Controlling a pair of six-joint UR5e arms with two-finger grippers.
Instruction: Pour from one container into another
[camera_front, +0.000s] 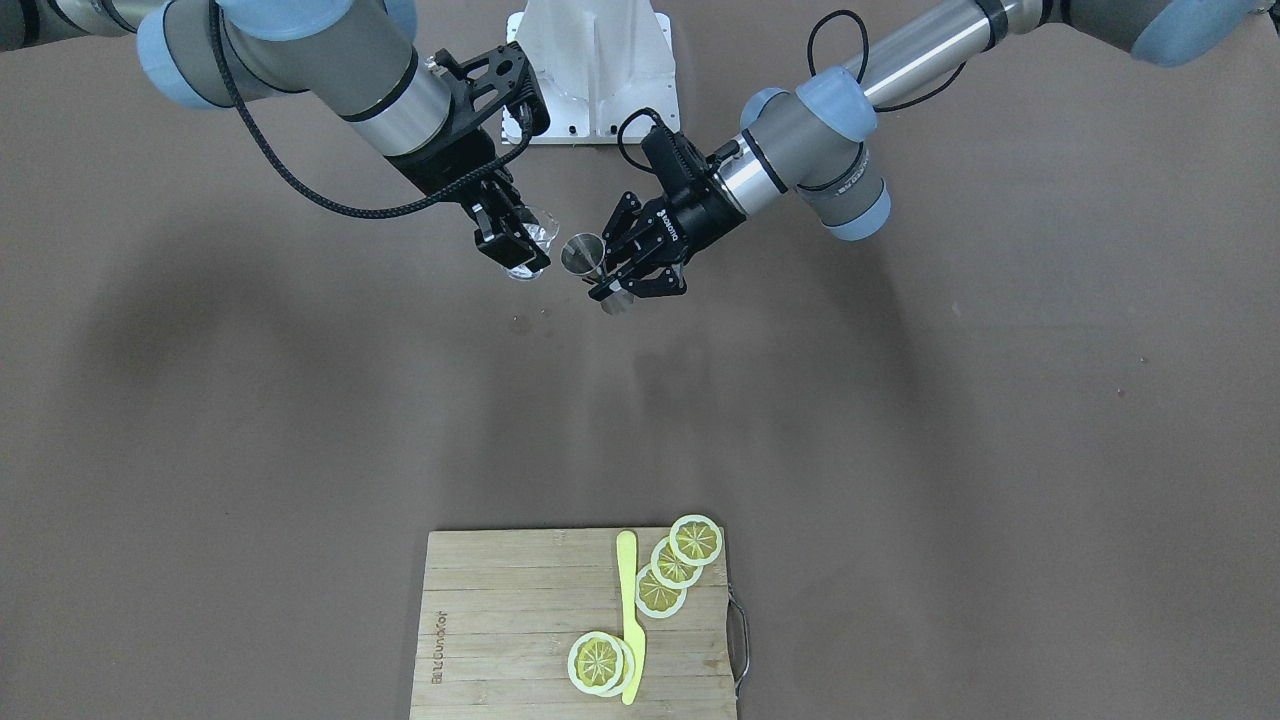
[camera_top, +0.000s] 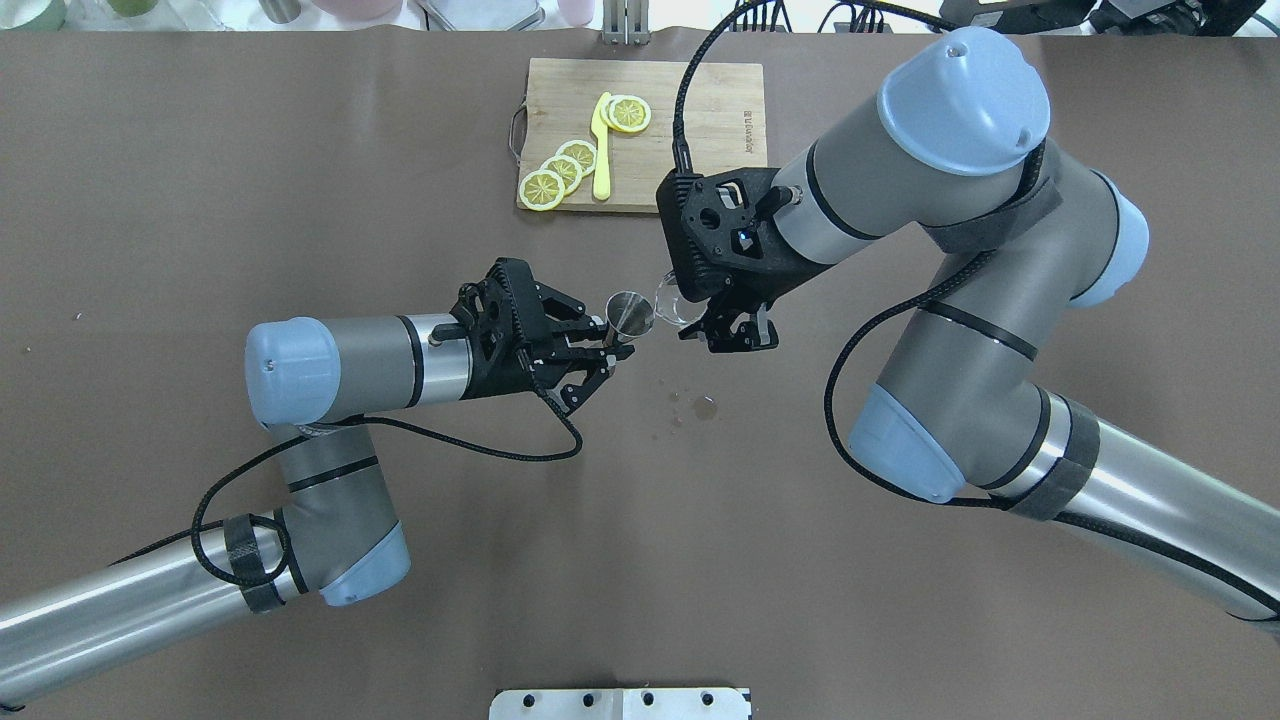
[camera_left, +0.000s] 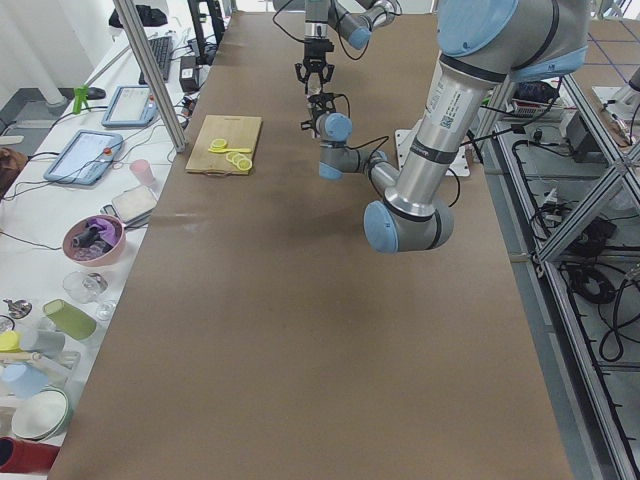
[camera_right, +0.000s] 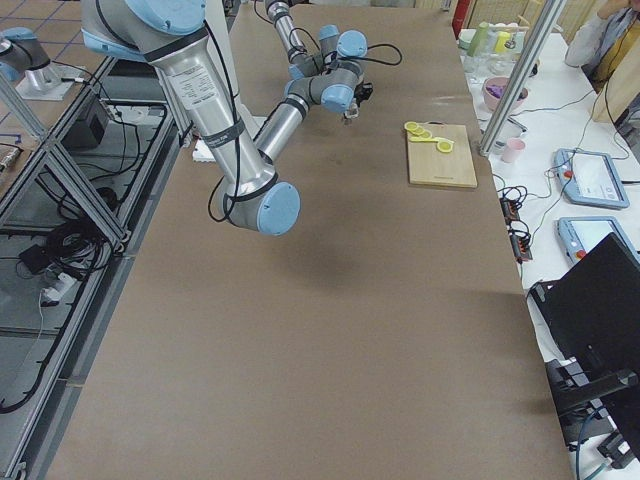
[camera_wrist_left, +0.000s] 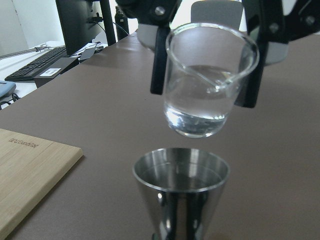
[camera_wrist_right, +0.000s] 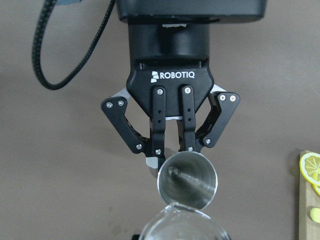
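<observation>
Jigger (camera_wrist_left: 181, 195) base cut off; R fingers (camera_wrist_left: 159, 60) half-hidden behind glass (camera_wrist_left: 210, 80)

- Right wrist view: glass cup (camera_wrist_right: 182, 227) cut off at the 6 o'clock edge.
- Left wrist view: steel jigger (camera_wrist_left: 181, 192) loses its base at 6 o'clock.

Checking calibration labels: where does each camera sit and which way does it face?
Front: across the table, facing robot; left arm on view's right.
Overhead: behind robot, looking down; both arms, board beyond.
Left side: table end; left arm near.
Right side: opposite end; right arm near.
Left wrist: faces glass above jigger, held by right gripper.
Right wrist: looks down on left gripper holding jigger.
Shared: both wrist views show jigger and glass.
</observation>
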